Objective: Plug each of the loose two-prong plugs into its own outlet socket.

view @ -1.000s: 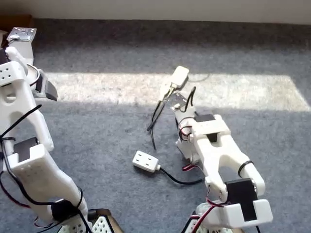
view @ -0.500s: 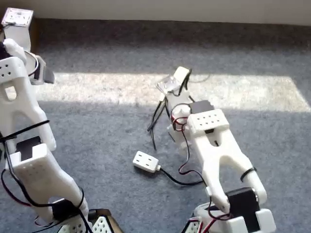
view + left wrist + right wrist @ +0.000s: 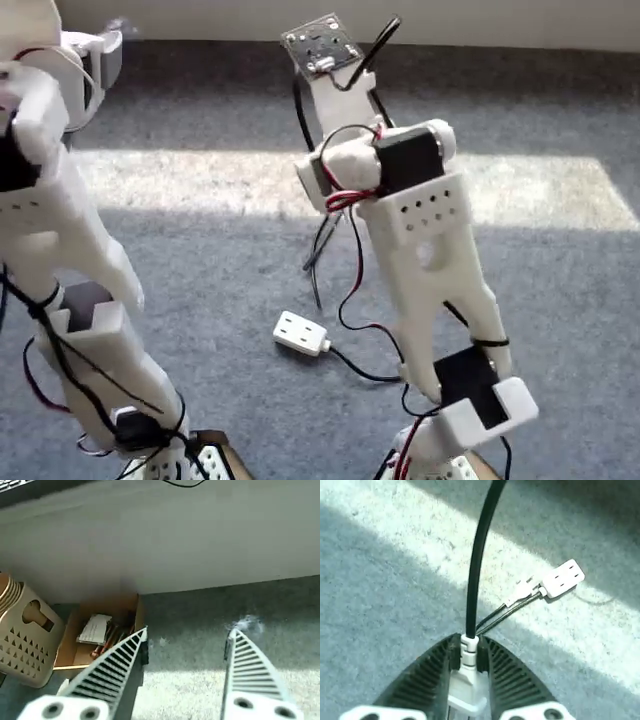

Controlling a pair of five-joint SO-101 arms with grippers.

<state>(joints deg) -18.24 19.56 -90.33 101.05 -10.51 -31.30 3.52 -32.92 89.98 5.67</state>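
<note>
Your right pincer (image 3: 466, 645) is pinching a white two-prong plug (image 3: 466, 680) by its body, and the plug's black cord (image 3: 479, 555) runs straight out past the fingertips. Beyond it on the grey carpet (image 3: 380, 580), in the sunlit strip, lies the far outlet socket (image 3: 562, 578) with a second plug (image 3: 521, 590) right at its end. You cannot tell whether that one is fully seated. In the high view, the near outlet socket (image 3: 300, 333) lies flat on the carpet between the 2 arms, with its black lead (image 3: 360, 372) trailing to the right. Your left pincer (image 3: 187, 631) is spread wide with nothing in it, up at the far left, facing a wall (image 3: 175, 540) and a cardboard box (image 3: 75, 652).
</note>
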